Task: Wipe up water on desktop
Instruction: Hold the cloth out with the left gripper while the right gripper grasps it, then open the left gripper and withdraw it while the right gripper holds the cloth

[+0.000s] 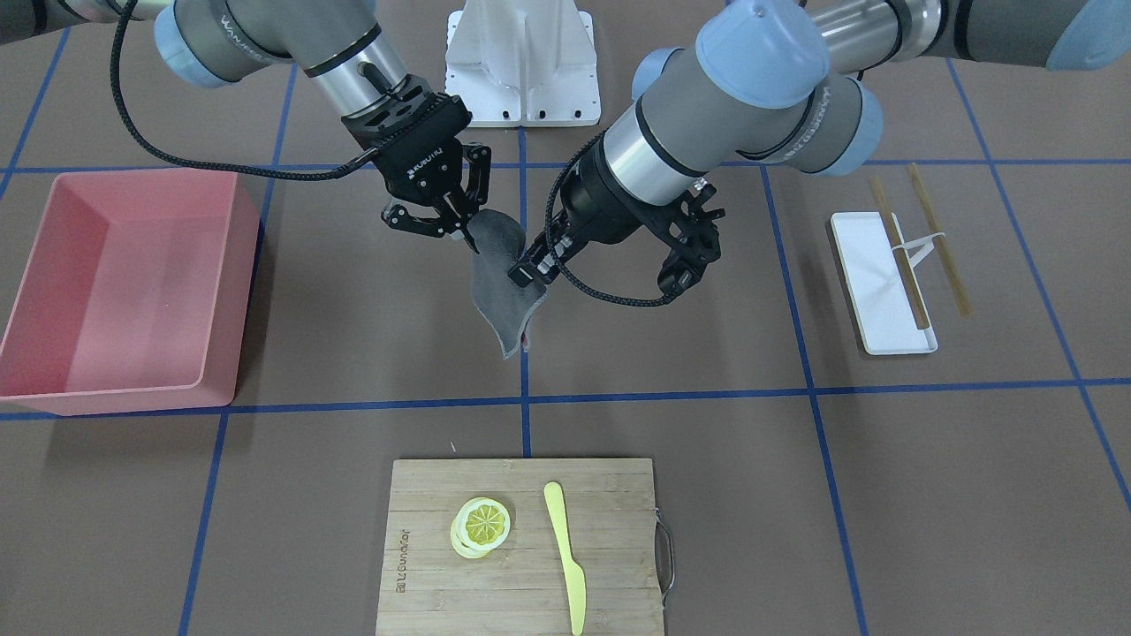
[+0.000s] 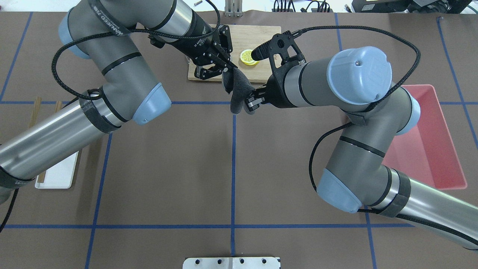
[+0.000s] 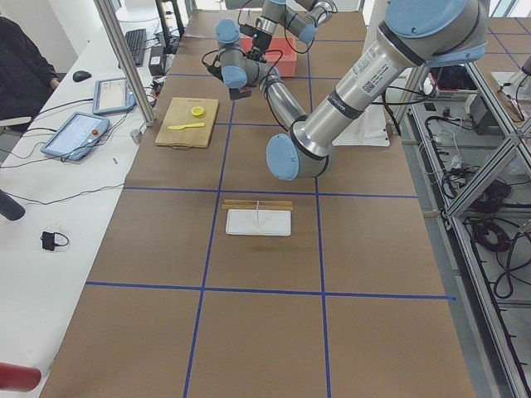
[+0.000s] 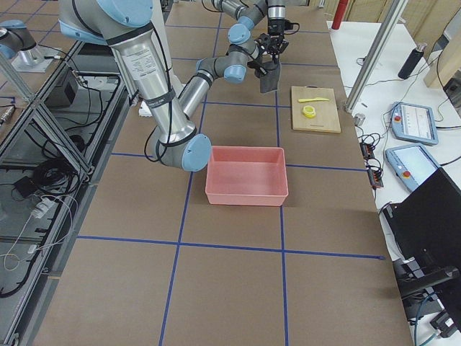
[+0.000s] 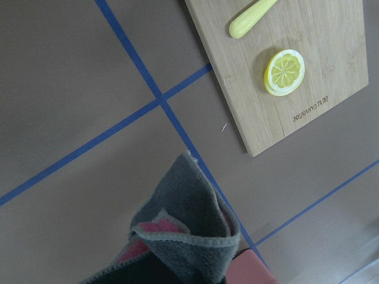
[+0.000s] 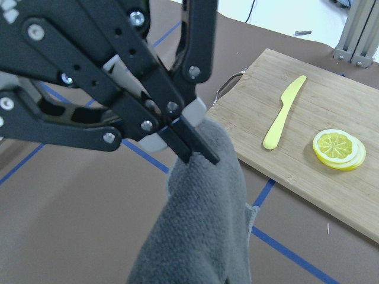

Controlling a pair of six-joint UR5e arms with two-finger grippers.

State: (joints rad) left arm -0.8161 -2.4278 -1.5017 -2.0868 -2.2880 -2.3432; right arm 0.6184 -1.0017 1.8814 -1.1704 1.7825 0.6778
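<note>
A dark grey cloth (image 1: 499, 296) with a pink underside hangs in the air above the brown desktop (image 1: 707, 424), over the central blue tape line. My left gripper (image 1: 528, 269) is shut on one part of it; the right wrist view shows its fingers (image 6: 198, 155) pinched on the cloth (image 6: 201, 225). My right gripper (image 1: 466, 234) is shut on the cloth's other end. In the overhead view the left gripper (image 2: 228, 71) and right gripper (image 2: 249, 104) meet at the cloth (image 2: 237, 89). I see no water on the desktop.
A pink bin (image 1: 132, 283) stands on my right side. A bamboo cutting board (image 1: 610, 530) at the far edge carries a lemon slice (image 1: 482, 523) and a yellow knife (image 1: 565, 552). A white tray (image 1: 870, 265) with chopsticks lies on my left.
</note>
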